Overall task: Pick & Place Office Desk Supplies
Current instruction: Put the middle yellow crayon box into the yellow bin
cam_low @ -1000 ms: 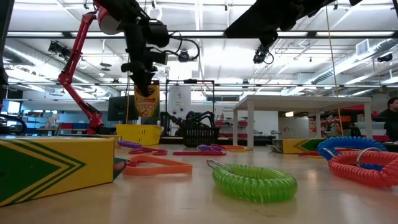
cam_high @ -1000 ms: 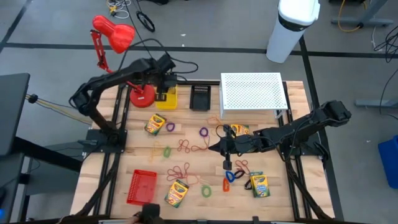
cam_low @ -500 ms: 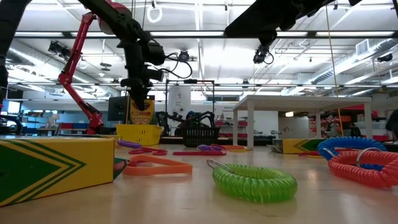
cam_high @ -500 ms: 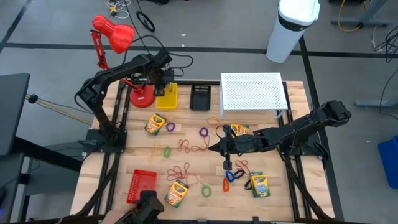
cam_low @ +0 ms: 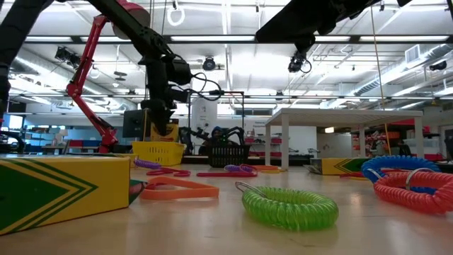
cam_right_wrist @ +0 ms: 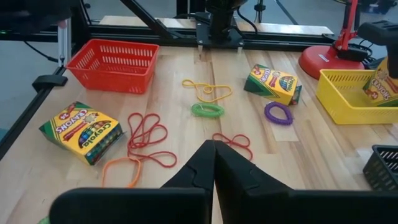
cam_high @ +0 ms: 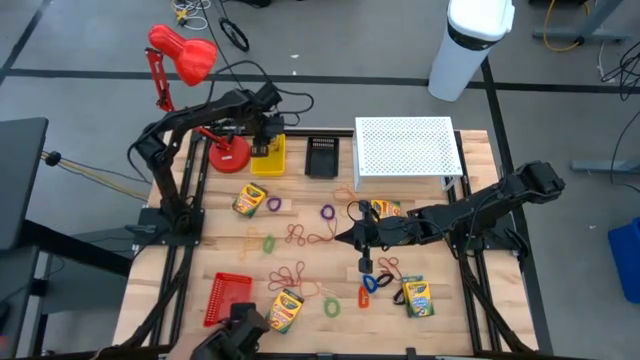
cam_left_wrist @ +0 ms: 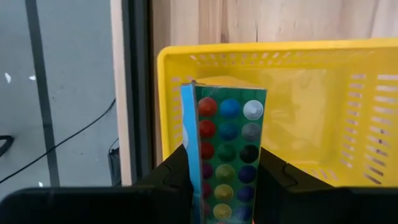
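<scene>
Over the yellow basket [cam_left_wrist: 348, 124], left pincer [cam_left_wrist: 224, 180] clamped on crayon box [cam_left_wrist: 225, 149], long axis upright, right pincer [cam_right_wrist: 214, 163] shut, empty.

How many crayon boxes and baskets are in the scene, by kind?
crayon boxes lying loose: 4
crayon box held in the left gripper: 1
baskets: 3 (yellow basket, black basket, red basket)
total: 8
</scene>
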Robot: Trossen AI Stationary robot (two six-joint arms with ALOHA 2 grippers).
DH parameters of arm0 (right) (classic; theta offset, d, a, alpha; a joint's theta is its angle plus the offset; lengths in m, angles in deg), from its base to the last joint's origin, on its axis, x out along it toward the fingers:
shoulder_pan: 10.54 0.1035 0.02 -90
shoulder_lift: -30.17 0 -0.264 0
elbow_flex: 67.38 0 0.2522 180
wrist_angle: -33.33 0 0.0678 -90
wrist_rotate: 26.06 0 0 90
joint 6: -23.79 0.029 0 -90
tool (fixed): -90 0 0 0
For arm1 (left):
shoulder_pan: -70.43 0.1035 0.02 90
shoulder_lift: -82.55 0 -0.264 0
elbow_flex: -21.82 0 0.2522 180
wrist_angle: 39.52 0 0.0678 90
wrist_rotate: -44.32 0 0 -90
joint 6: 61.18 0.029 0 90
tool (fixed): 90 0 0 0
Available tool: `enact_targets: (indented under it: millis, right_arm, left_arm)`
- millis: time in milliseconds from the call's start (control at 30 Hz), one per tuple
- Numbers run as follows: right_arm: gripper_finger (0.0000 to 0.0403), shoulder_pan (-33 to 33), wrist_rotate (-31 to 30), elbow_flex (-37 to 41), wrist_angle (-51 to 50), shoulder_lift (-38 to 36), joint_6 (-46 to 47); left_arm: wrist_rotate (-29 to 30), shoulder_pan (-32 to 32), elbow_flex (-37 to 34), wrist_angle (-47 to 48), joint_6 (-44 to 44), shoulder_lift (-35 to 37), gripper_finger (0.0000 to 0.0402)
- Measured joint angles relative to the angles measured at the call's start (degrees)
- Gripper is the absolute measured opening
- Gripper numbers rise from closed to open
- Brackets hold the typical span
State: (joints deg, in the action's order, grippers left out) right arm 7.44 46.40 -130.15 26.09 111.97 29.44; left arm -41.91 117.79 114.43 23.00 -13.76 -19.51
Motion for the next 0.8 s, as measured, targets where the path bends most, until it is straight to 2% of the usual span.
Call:
enact_targets:
  millis: [200,800]
  right_arm:
    - [0.0016,0.00,0.00,0.00,-0.04,0.00,-0.02]
    - [0.0016,0.00,0.00,0.00,-0.09,0.00,-0.01]
  left_arm:
    - [-1.66,0.00,0.00,-0.64,-0.21,-1.59,0.0109]
    - [-1.44,0.75,-0.04,-2.11,0.04,-2.07,0.0109]
